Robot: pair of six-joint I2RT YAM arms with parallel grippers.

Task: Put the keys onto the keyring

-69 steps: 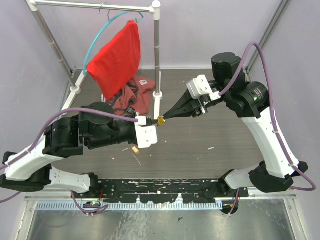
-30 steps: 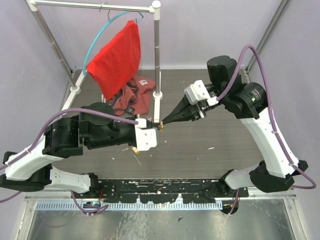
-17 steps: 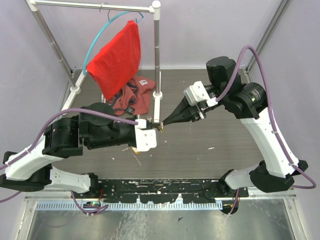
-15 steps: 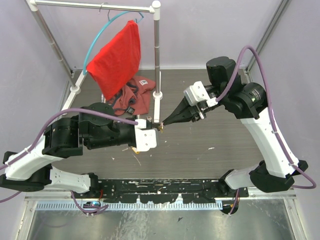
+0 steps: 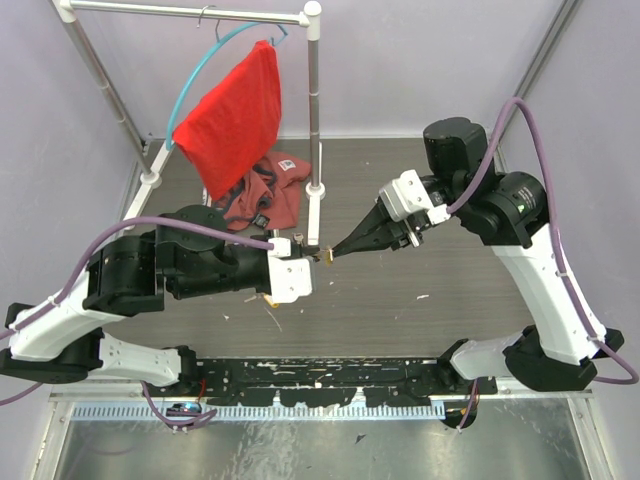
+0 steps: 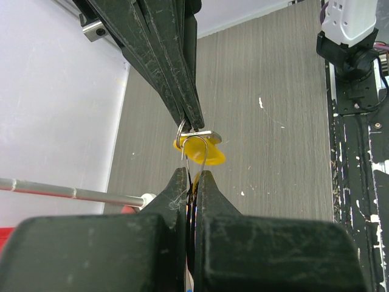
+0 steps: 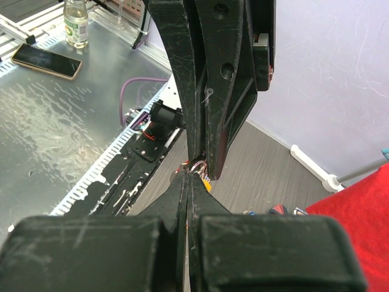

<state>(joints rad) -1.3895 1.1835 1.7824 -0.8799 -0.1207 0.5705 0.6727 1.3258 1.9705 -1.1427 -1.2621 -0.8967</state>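
Note:
The keyring [image 6: 194, 148], a thin silver wire loop, stands up out of my left gripper [image 6: 193, 176], which is shut on its lower part. A key with a yellow head [image 6: 205, 156] hangs at the ring. Its silver metal [image 6: 204, 132] is pinched in the tips of my right gripper [image 6: 193, 125], which is shut and reaches in from above in the left wrist view. From above, both grippers meet tip to tip over the table, left gripper [image 5: 306, 254] against right gripper [image 5: 331, 255], with the yellow key [image 5: 322, 258] between them. The ring [image 7: 198, 165] shows small in the right wrist view.
Another key [image 5: 270, 299] lies on the table under the left wrist. More coloured keys [image 7: 281, 210] lie further off. A red cloth [image 5: 235, 110] hangs on a teal hanger from a white rack [image 5: 314, 100]. Crumpled red cloth [image 5: 268, 192] lies behind.
The right arm's wrist has swung to the right and slightly down, while its tips stay at the ring. The left arm has held still.

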